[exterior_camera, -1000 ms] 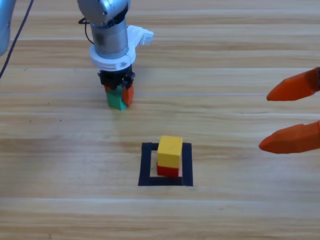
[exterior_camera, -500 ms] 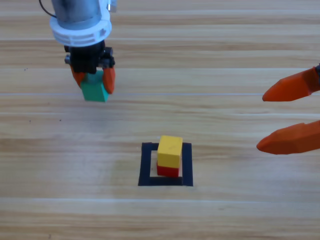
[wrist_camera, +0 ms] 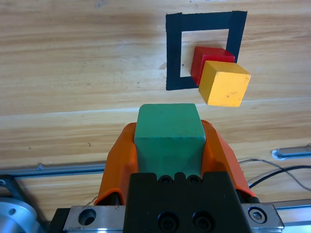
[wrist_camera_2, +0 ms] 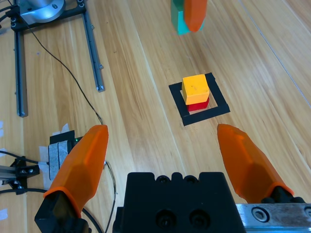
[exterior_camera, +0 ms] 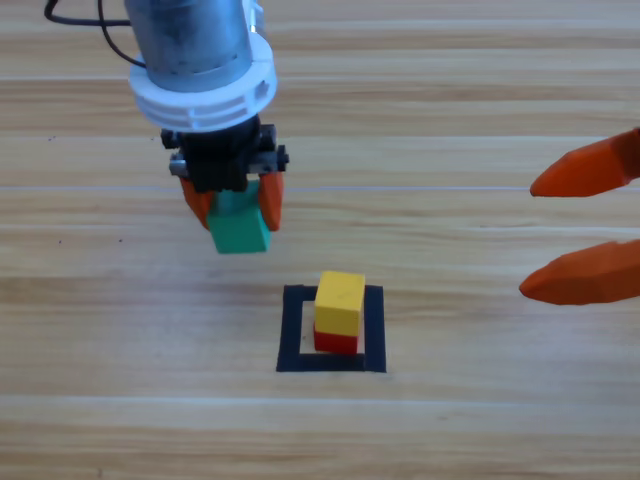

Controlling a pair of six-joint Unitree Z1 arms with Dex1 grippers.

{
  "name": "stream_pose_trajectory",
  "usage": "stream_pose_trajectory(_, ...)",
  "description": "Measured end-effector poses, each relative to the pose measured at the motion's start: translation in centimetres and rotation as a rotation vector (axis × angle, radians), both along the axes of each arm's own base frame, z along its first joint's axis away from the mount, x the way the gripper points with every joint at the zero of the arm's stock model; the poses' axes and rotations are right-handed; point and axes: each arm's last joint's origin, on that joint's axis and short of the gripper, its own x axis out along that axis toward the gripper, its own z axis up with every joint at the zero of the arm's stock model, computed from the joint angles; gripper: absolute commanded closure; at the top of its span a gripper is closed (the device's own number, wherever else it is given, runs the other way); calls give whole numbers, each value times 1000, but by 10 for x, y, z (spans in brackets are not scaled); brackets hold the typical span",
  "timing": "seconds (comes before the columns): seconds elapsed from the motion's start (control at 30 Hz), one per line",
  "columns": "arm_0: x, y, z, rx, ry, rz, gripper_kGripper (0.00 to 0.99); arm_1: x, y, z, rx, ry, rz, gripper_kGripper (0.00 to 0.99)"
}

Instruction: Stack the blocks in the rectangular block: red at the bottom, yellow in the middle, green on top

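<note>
Green is clamped in the left gripper, left of centre, above and left of the outline. Yellow is seated off-square on red; it could be toppled by a skewed placement. The right gripper is held apart at the right edge.

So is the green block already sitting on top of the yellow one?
No, the green block is held in the left gripper, off to the side of the yellow block.

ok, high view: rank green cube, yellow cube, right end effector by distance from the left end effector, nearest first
1. green cube: held between the jaws of the left end effector, above the table.
2. yellow cube: lower right of it, on the red cube inside the tape outline.
3. right end effector: open, at the picture's right edge.
</note>
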Motion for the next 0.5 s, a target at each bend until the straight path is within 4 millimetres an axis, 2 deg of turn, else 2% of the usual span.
stream_pose_trajectory(0.23,-10,-13,2,-11,-1,35,990,-1,-1,-2,-5,4,-1,1)
stream_pose_trajectory(0.37,-10,-27,5,-35,-22,17,990,-1,-1,-4,-9,9,-1,1)
stream_pose_trajectory(0.5,-12,-42,-8,-18,-9,-28,990,-1,-1,-4,-9,9,-1,1)
